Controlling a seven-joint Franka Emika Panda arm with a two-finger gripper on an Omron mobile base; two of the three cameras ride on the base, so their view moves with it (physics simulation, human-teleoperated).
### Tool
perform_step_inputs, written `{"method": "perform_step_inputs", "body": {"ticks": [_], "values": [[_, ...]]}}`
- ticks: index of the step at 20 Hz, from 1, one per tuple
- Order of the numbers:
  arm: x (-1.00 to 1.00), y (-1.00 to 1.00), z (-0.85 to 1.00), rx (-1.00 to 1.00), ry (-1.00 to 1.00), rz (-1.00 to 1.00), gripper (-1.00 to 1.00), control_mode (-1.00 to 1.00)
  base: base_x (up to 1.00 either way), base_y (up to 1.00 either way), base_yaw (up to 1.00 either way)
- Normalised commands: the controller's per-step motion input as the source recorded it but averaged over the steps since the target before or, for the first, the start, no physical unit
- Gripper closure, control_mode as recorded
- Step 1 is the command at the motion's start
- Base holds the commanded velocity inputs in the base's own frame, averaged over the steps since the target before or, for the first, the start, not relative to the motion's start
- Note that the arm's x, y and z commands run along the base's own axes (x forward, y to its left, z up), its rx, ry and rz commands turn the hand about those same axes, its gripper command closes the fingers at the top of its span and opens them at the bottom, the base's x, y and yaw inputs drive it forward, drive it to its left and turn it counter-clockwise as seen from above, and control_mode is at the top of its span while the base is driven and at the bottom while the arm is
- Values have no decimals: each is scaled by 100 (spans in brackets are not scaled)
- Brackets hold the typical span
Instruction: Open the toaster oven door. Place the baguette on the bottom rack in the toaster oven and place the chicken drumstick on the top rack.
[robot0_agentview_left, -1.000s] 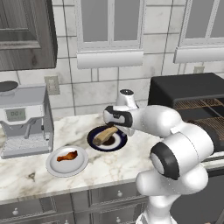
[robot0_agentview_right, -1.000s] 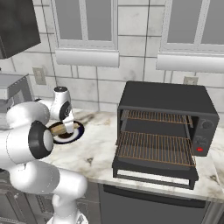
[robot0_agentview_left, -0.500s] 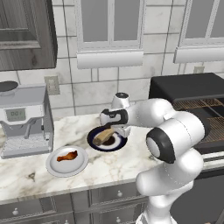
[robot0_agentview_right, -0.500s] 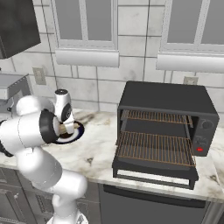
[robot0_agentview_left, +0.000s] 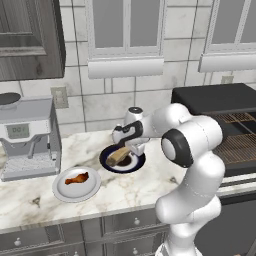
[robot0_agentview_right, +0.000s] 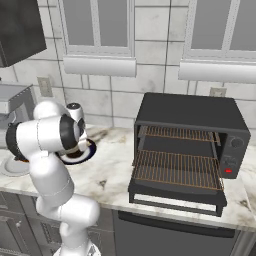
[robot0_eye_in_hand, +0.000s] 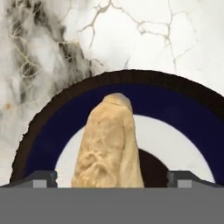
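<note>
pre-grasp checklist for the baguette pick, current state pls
1. Toaster oven door down and open: ok.
2. Both racks bare, bottom rack free for the baguette: ok.
3. End effector centered over the baguette, one fingertip on each side of it: ok.
4. Fingers spread wider than the loaf, not yet closed on it: ok.
5. Baguette lying on the dark blue plate, nothing else on that plate: ok.
6. Chicken drumstick on its own white plate, apart from the pick: ok.
7. Finger depth relative to the loaf: cannot tell.
</note>
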Motion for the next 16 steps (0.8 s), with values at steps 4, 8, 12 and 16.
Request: {"method": "perform_step_inputs", "body": {"ticks": [4,8,12,16], "values": [[33,0,-18,0,0,-2,-100,-100,0,0,0],[1,0,-30,1,0,0,100,-100,0,0,0],[-1,4,-11,2,0,0,100,-100,0,0,0],[-8,0,39,3,0,-5,100,-100,0,0,0]]}}
